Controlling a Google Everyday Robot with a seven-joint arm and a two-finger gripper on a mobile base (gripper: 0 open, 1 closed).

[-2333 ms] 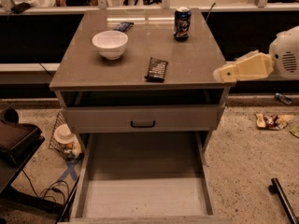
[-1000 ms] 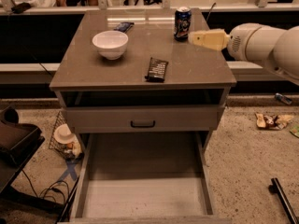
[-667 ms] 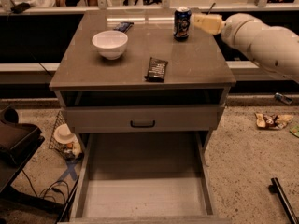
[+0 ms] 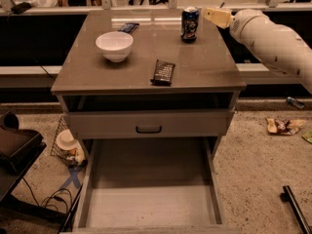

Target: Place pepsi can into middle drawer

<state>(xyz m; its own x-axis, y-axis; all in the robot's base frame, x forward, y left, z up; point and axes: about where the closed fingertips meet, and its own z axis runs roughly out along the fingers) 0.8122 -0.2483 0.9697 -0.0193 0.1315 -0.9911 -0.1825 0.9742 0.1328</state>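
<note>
While the pepsi can [image 4: 189, 24] stands upright near the cabinet top's [image 4: 146, 52] back edge, the white arm [image 4: 273, 40] slants in from the right, its gripper [image 4: 217, 16] just beside the can and not touching it. Whether it is parted or clenched cannot be told. The middle drawer [image 4: 151, 201] lies pulled open below.

Dim, warm-toned scene. Your light comes from above and behind the table. Pale glare streaks lie on the far edge of the tabletop [image 4: 146, 21], just behind the bowl [image 4: 114, 45], which reads as the brightest white in view. The gripper [image 4: 216, 16] hangs over the back right corner, just right of the pepsi can [image 4: 189, 24]. It is lit yellowish, and the arm [image 4: 273, 40] is bright along its top. The can's silver top glints. Deep shadow fills the slot under the tabletop. The middle drawer [image 4: 151, 204] has a floor paler toward you and shaded near the back. The floor [image 4: 263, 165] looks grainy to you. The strip behind the table is near black.
</note>
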